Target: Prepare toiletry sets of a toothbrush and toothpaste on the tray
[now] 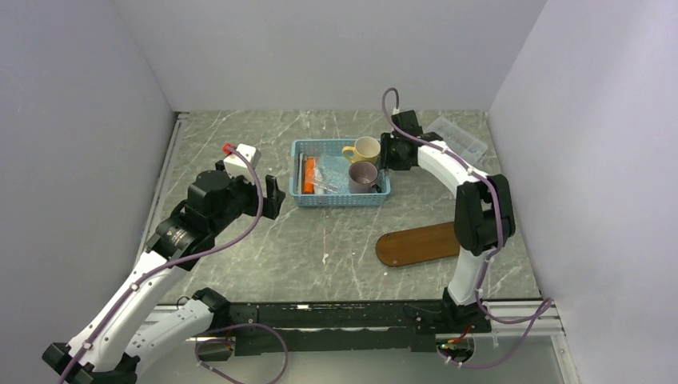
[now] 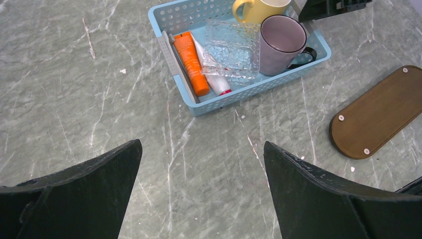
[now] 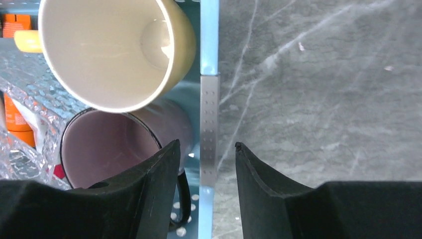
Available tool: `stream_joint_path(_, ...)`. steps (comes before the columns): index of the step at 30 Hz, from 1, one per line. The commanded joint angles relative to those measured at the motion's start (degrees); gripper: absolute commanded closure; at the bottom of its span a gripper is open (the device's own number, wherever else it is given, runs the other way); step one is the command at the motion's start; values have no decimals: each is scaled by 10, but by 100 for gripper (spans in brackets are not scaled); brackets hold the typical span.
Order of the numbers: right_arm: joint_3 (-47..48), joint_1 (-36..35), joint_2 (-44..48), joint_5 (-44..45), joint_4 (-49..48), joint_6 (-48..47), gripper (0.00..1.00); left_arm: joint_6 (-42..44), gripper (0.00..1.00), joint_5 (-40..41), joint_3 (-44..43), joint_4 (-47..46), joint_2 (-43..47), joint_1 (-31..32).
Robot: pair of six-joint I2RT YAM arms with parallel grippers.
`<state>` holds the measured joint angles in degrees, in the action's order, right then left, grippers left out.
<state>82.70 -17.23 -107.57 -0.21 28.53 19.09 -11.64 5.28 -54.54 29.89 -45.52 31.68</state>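
Observation:
The orange toothpaste (image 2: 191, 63) lies in the blue basket (image 2: 249, 92), with a white tube (image 2: 213, 78) beside it. A grey toothbrush (image 2: 168, 56) lies along the basket's left wall. The dark wooden tray (image 2: 380, 112) sits bare on the table to the right of the basket, also seen from above (image 1: 418, 243). My left gripper (image 2: 201, 144) hangs open over bare table, left of the basket and holding nothing. My right gripper (image 3: 207, 144) is open and straddles the basket's right wall (image 3: 209, 74), with a gap on either side of the rim.
A yellow cup (image 1: 365, 150) and a mauve cup (image 1: 364, 177) stand in the basket's right half, next to crinkled clear wrap (image 2: 231, 50). A clear compartment box (image 1: 457, 136) sits at the back right. A small white block (image 1: 240, 154) is part of the left arm.

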Motion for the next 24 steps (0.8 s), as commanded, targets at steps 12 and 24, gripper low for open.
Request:
stream_joint_path(12,-169,80,247,81,50,63,47,4,1,-10,-6,-3,1,2)
stream_joint_path(24,-256,152,334,186,102,122,47,2,1,-20,-5,-5,11,2)
